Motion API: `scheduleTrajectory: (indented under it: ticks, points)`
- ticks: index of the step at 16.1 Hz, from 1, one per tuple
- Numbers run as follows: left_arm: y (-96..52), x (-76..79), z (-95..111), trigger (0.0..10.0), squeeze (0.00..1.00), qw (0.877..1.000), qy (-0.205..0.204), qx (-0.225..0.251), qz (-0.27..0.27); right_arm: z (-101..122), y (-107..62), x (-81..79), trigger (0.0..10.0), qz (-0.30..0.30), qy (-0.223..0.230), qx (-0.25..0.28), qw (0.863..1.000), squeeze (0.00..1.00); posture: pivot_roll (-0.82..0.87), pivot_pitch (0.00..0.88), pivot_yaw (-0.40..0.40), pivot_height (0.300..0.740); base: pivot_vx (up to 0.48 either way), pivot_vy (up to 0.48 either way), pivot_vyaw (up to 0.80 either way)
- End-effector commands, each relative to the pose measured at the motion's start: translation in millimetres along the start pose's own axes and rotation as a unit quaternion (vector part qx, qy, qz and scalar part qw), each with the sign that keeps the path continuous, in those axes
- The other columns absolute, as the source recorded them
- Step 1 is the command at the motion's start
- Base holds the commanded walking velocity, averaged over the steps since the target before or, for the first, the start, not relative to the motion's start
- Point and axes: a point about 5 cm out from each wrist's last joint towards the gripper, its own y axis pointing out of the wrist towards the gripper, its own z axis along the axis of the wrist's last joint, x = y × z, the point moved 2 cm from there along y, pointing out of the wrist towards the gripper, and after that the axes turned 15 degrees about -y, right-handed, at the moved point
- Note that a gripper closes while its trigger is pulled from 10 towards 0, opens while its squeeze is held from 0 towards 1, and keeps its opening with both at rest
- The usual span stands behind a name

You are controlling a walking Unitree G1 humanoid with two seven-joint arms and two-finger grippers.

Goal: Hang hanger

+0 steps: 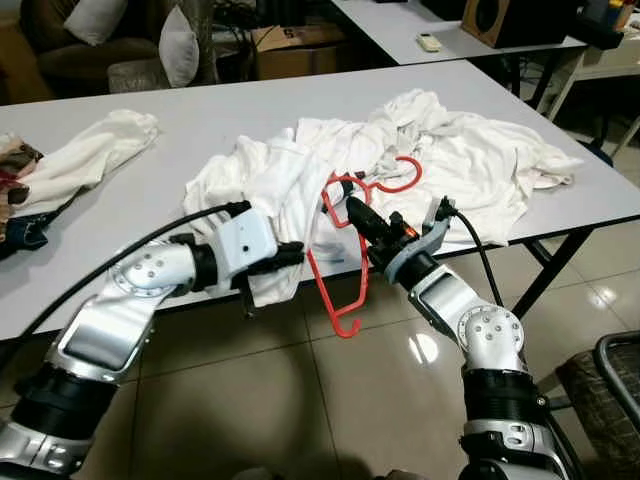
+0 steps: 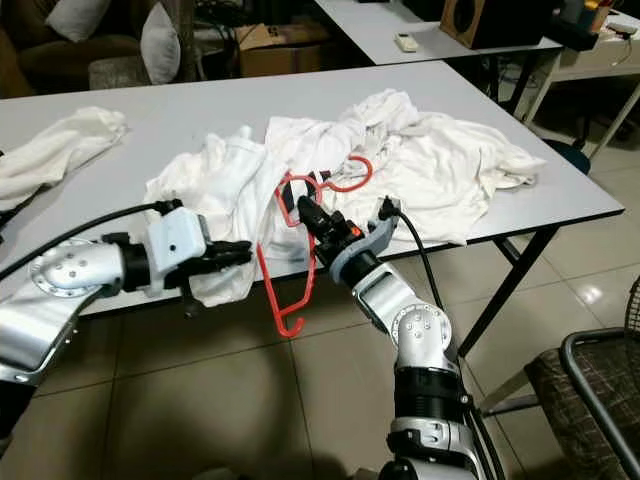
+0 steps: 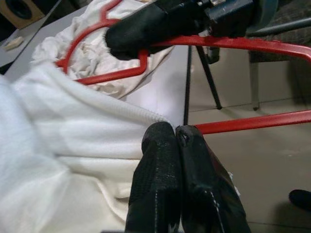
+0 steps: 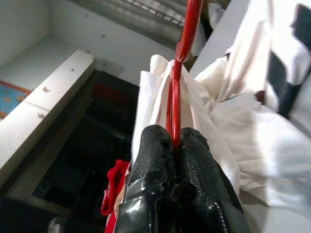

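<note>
A red plastic hanger (image 1: pixel 345 328) hangs tilted off the front edge of the grey table (image 1: pixel 200 120), its hook lying on a pile of white garments (image 1: pixel 300 170). My right gripper (image 1: pixel 352 208) is shut on the hanger's upper bar (image 4: pixel 189 19), with the bar pinched between the fingertips (image 4: pixel 160 145). My left gripper (image 1: pixel 290 255) is at the table's front edge just left of the hanger. It is shut on the hem of a white garment (image 3: pixel 73 136) that droops over the edge. The hanger's lower bar (image 3: pixel 252 121) passes right behind the left fingertips (image 3: pixel 160 141).
A second white cloth (image 1: pixel 90 150) and a patterned one (image 1: pixel 15 165) lie at the table's left end. A dark chair (image 1: pixel 610 390) stands on the tiled floor at the right. Behind are another table with a remote (image 1: pixel 428 42), a cardboard box and a sofa with cushions.
</note>
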Motion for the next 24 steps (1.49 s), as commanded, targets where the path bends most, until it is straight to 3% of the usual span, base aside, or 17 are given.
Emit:
scheduleTrajectory:
  ticks: [1,3,4,7,9,12,14,16,18,20,21,24]
  points:
    - [-2.6,-1.7,3.4,0.0,0.0,1.0,-0.004,0.015,0.006,7.7,3.5,0.0,10.0,-0.012,-0.004,0.019,1.0,0.0,-0.04,0.0,0.065,0.74,0.0,0.0,0.0]
    - [-4.6,6.4,21.3,0.0,0.0,0.994,-0.069,0.072,-0.034,14.5,8.6,6.2,10.0,-0.056,-0.027,0.056,0.996,0.0,-0.04,0.0,0.073,0.74,0.0,0.0,0.0]
    - [-3.9,14.1,27.4,0.0,0.0,0.988,-0.105,0.085,-0.069,17.8,12.0,3.9,10.0,-0.058,-0.013,0.075,0.995,0.0,-0.04,0.0,0.074,0.74,0.0,0.0,0.0]
    - [-0.4,44.6,18.9,0.0,0.0,0.972,-0.15,0.038,-0.178,27.8,24.0,-1.5,10.0,-0.076,0.018,0.122,0.989,0.0,-0.03,0.0,0.079,0.74,0.0,0.0,0.0]
    - [7.2,43.6,9.9,0.0,0.0,0.977,-0.137,0.012,-0.16,32.2,31.0,-7.9,10.0,-0.071,0.045,0.141,0.986,0.0,-0.03,0.0,0.082,0.74,0.0,0.0,0.0]
    - [11.9,30.7,21.4,0.0,0.0,0.98,-0.154,0.041,-0.122,34.1,34.9,-18.6,10.0,-0.055,0.051,0.147,0.986,0.0,-0.03,0.0,0.083,0.74,0.0,0.0,0.0]
    - [10.2,34.2,29.1,0.0,0.0,0.973,-0.171,0.054,-0.146,35.0,36.5,-19.9,10.0,-0.053,0.061,0.149,0.986,0.0,-0.03,0.0,0.081,0.74,0.0,0.0,0.0]
    - [9.0,41.9,22.9,0.0,0.0,0.971,-0.164,0.024,-0.173,37.6,38.5,-19.7,10.0,-0.055,0.068,0.153,0.984,0.0,-0.03,0.0,0.08,0.74,0.0,0.0,0.0]
    - [4.5,54.4,23.7,0.0,0.0,0.956,-0.192,0.018,-0.22,41.9,41.1,-20.5,10.0,-0.059,0.068,0.16,0.983,0.0,-0.03,0.0,0.078,0.74,0.0,0.0,0.0]
    - [3.0,56.4,24.2,0.0,0.0,0.953,-0.203,0.016,-0.225,44.6,43.0,-22.7,10.0,-0.054,0.08,0.165,0.981,0.0,-0.03,0.0,0.077,0.74,0.0,0.0,0.0]
    - [6.5,42.0,13.0,0.0,0.0,0.965,-0.204,-0.004,-0.166,47.5,45.1,-26.4,10.0,-0.045,0.098,0.171,0.979,0.0,-0.03,0.0,0.075,0.74,0.0,0.0,0.0]
    - [8.5,30.0,11.4,0.0,0.0,0.965,-0.233,-0.004,-0.122,53.3,48.1,-29.5,10.0,-0.029,0.152,0.185,0.971,0.0,-0.02,0.0,0.069,0.74,0.0,0.0,0.0]
